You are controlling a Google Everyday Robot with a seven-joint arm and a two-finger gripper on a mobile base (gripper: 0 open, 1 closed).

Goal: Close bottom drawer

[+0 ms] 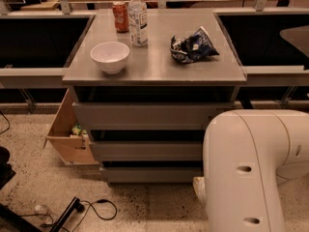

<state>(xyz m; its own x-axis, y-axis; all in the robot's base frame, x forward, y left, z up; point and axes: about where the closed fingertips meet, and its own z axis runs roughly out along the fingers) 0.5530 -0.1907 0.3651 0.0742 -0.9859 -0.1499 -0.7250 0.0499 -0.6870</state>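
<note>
Drawer (pixel 149 174): bottom one, right end hidden behind white arm (pixel 251 173).
Claw (pixel 199 190): low beside that end, mostly hidden; grip unclear.
Box (pixel 67 134): near left side.

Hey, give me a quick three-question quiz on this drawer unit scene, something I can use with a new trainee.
1. True or false: the white bowl sits on the countertop, left of the chip bag.
2. Which stands closest to the red soda can? A) the bowl B) the water bottle C) the chip bag
3. Fill in: the end effector, mostly hidden behind the white arm, is low by the bottom drawer, at its ____ end as seen in the view.

Key: 1 true; 2 B; 3 right.
</note>
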